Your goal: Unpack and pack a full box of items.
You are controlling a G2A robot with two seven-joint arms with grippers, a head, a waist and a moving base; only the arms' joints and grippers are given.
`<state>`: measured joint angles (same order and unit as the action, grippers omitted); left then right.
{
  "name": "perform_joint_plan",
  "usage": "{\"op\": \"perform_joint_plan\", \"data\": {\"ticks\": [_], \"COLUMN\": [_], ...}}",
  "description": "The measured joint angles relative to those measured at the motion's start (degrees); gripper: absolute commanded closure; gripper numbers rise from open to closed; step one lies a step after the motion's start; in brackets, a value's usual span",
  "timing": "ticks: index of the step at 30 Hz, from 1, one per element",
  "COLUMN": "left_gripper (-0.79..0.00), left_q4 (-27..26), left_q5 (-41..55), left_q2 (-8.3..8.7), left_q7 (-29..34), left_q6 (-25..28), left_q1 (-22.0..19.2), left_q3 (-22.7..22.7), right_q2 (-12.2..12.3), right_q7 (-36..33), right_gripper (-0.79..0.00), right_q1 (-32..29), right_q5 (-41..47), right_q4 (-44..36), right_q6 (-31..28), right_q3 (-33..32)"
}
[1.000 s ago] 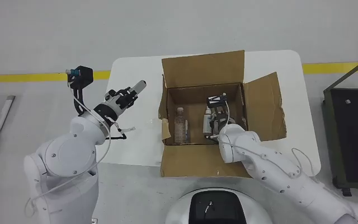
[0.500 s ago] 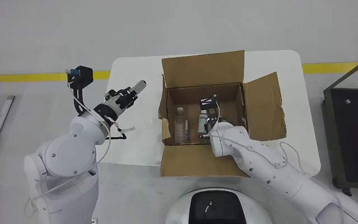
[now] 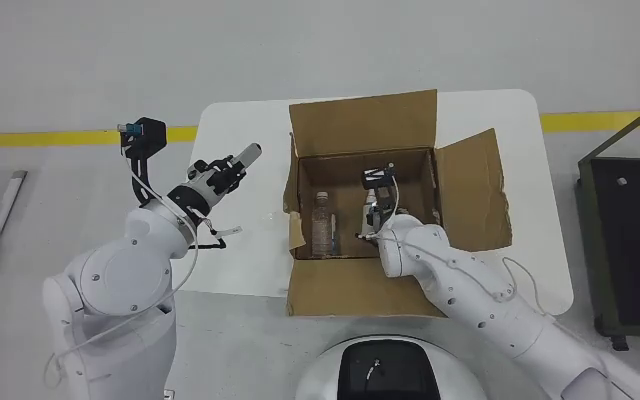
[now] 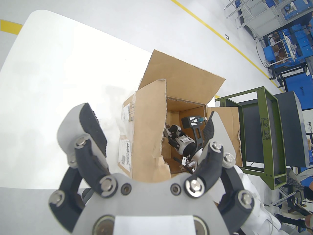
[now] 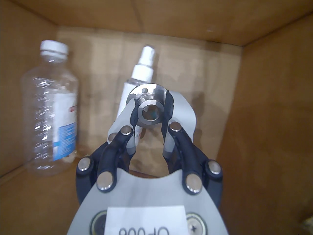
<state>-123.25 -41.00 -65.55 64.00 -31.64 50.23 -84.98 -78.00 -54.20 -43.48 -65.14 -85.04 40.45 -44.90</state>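
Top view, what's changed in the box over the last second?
The right gripper, shut on a metal fitting inside the cardboard box, swung sideways toward the clear bottle, then eased partway back. The left gripper, open off to the side of the box, and the bottle stayed put.

- The box [image 3: 362, 122] stands on the middle of the table [image 3: 250, 140], its flaps folded out at 12, 3 and 6 o'clock.
- In the box, the clear bottle [image 3: 321, 222] lies toward 9 o'clock, cap at 12.
- The spray bottle [image 5: 144, 72] lies just at 3 o'clock of it, apart, nozzle at 12.
- The right gripper [image 5: 150, 112] is inside the box over the spray bottle, with a metal fitting [image 5: 149, 108] between its fingers.
- The left gripper [image 3: 240, 160] is over the table at 9 o'clock of the box.
- A cart [image 3: 610, 240] stands off the table at 3 o'clock.
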Motion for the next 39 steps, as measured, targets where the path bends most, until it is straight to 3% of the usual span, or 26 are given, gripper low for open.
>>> {"op": "perform_joint_plan", "data": {"ticks": [11,13,16,17,19,25,26,28,30,34,35,39], "left_gripper": [-0.785,-0.785,-0.785,-0.785,-0.785,-0.785,-0.785,-0.785,-0.785,-0.785,-0.785,-0.785], "left_q4": [0.0,0.0,0.0,0.0,0.0,0.0,0.0,0.0,0.0,0.0,0.0,0.0], "left_q5": [0.0,0.0,0.0,0.0,0.0,0.0,0.0,0.0,0.0,0.0,0.0,0.0], "left_q2": [0.0,0.0,0.0,0.0,0.0,0.0,0.0,0.0,0.0,0.0,0.0,0.0], "left_q7": [0.0,0.0,0.0,0.0,0.0,0.0,0.0,0.0,0.0,0.0,0.0,0.0], "left_q6": [0.0,0.0,0.0,0.0,0.0,0.0,0.0,0.0,0.0,0.0,0.0,0.0], "left_q1": [0.0,0.0,0.0,0.0,0.0,0.0,0.0,0.0,0.0,0.0,0.0,0.0], "left_q3": [0.0,0.0,0.0,0.0,0.0,0.0,0.0,0.0,0.0,0.0,0.0,0.0], "right_q2": [-1.55,-1.81,-2.16,-2.24,-2.37,-2.58,-2.52,-2.35,-2.04,-1.25,-0.96,-0.15], "right_q7": [-3.08,-3.02,-2.47,-2.4,-2.38,-1.78,-1.53,-0.92,0.53,6.49,8.85,17.04], "right_gripper": [0.0,-0.052,-0.043,-0.08,-0.249,-0.366,-0.486,-0.579,-0.505,-0.058,0.0,0.0], "right_q1": [1.27,1.43,1.4,1.29,1.11,-0.25,-0.78,-1.77,-3.57,-9.28,-11.49,-19.41], "right_q5": [-2.43,-2.25,-1.79,-1.74,-1.71,-1.96,-1.92,-1.61,-0.23,7.24,10.14,20.9], "right_q4": [4.62,4.93,4.71,4.64,4.45,1.34,0.06,-2.45,-6.56,-16.83,-20.06,-29.55], "right_q6": [-1.04,-1.32,-2.1,-2.5,-3.11,-4.02,-4.27,-4.93,-5.99,-9.36,-10.93,-17.16], "right_q3": [0.44,0.27,-0.32,-0.55,-0.85,-2.5,-3.18,-4.5,-6.81,-14.55,-17.64,-29.29]}}
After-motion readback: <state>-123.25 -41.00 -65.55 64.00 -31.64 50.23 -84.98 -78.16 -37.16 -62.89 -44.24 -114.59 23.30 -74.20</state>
